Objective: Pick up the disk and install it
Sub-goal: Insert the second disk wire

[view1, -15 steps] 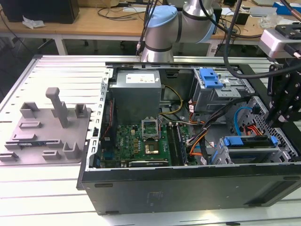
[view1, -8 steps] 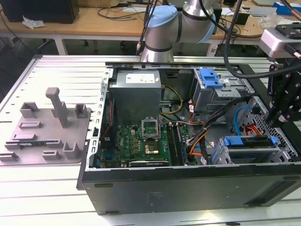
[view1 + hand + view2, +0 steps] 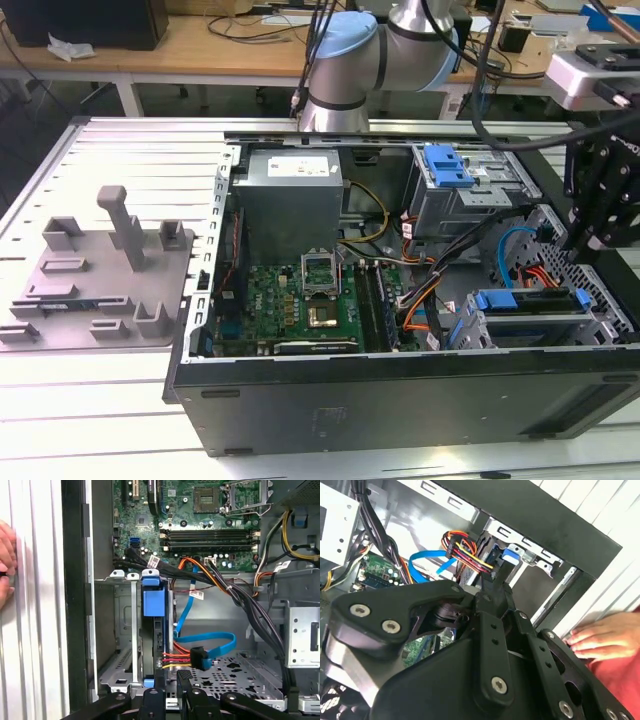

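Pincer [image 3: 167,692]: black, two-fingered, jaws narrowed at rear edge of blue-framed silver metal disk [image 3: 152,645] | Disk: directly ahead of fingertips, seated edge-on in grey steel drive cage [image 3: 117,630] | Advice: squareness to cage rails is to be kept; red-yellow cable bundle [image 3: 177,659] beside fingertips is to be avoided.

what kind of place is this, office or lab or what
Most likely a robotics or electronics lab: an open computer case lies on a slotted metal table, a robot arm stands behind it, and cluttered wooden workbenches line the back.
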Tool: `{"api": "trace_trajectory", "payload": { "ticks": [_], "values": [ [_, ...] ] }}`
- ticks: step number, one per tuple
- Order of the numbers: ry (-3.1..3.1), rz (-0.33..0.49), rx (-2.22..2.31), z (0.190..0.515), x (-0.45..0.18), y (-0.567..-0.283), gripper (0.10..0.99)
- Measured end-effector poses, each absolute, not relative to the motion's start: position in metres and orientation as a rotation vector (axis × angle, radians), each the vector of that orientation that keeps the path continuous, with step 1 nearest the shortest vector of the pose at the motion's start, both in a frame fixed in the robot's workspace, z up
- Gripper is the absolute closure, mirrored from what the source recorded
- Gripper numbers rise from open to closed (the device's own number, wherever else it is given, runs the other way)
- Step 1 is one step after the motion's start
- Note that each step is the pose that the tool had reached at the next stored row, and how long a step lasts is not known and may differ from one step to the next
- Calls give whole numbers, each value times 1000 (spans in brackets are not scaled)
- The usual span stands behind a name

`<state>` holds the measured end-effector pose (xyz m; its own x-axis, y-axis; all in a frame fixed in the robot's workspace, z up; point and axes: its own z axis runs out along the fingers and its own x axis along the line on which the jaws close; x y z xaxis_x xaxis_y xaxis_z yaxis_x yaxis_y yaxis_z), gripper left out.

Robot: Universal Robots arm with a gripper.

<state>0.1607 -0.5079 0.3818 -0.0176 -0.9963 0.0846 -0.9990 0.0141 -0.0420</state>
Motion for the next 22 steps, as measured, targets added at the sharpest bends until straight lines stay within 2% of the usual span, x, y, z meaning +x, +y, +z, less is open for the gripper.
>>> {"api": "trace_trajectory", "payload": {
  "ticks": [7,8,9,10,13,20,22],
  "values": [
    [-2174,187,2144,382,174,-491,835],
    [-2171,192,2142,382,175,-489,776],
    [-2169,196,2140,382,175,-487,776],
    [-2167,200,2138,382,175,-486,710],
    [-2159,215,2130,382,175,-482,710],
    [-2050,399,2028,381,175,-443,710],
    [-2037,418,2016,380,160,-441,710]
  ]
}}
